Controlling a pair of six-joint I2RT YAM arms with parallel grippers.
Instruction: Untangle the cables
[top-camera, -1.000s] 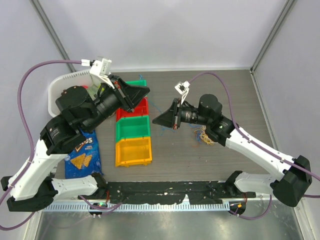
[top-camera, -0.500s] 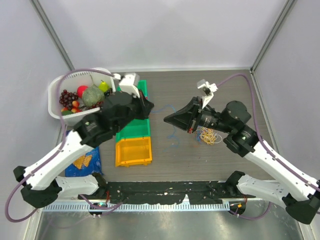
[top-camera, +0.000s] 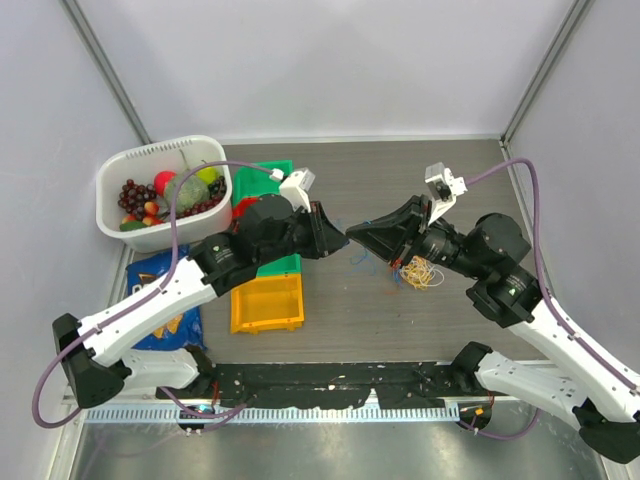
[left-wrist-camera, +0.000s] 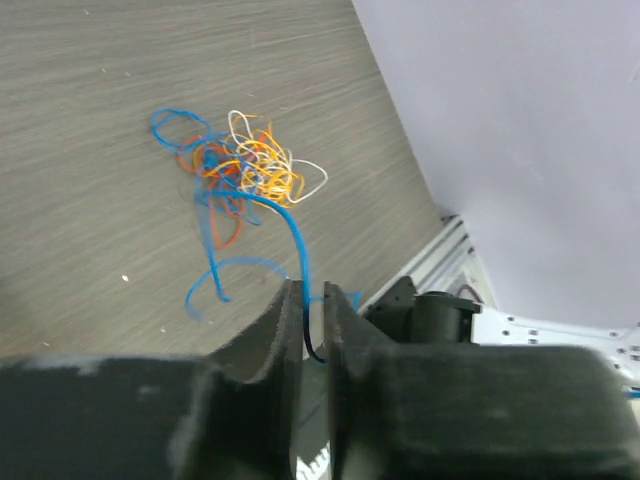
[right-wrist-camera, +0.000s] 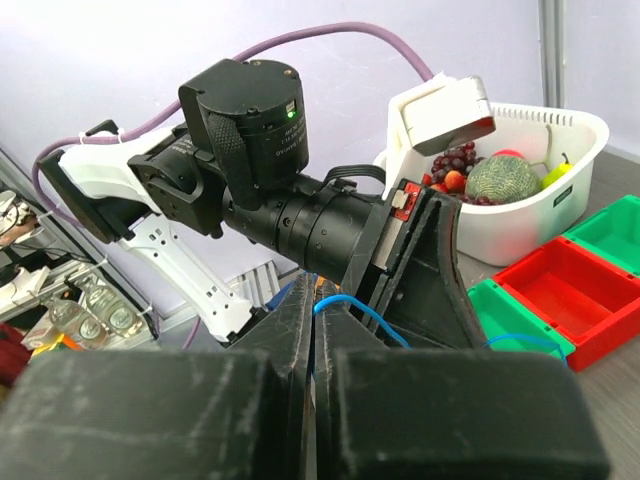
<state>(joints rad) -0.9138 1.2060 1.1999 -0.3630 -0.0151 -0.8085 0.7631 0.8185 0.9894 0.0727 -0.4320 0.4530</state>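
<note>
The cables (top-camera: 420, 270) lie in a tangle of blue, orange, yellow and white on the table, right of centre. In the left wrist view the same cables (left-wrist-camera: 245, 165) lie ahead of my fingers. A blue cable (left-wrist-camera: 297, 235) rises from the tangle into my left gripper (left-wrist-camera: 312, 290). Its jaws stand a narrow gap apart with the strand between them. My right gripper (right-wrist-camera: 313, 300) is shut on the blue cable (right-wrist-camera: 345, 303), which curls out beside its tips. From above, the left gripper (top-camera: 338, 243) and right gripper (top-camera: 352, 232) meet tip to tip above the table.
A white basket (top-camera: 130, 165) of fruit stands at the back left. A green bin (top-camera: 268, 172) and a yellow bin (top-camera: 267, 303) lie in a row under the left arm. A blue snack bag (top-camera: 150, 275) lies at the left.
Both arms have swung to the right and their fingertips have come together over the blue cable. The right jaws closed on it. The left jaws have parted slightly.
</note>
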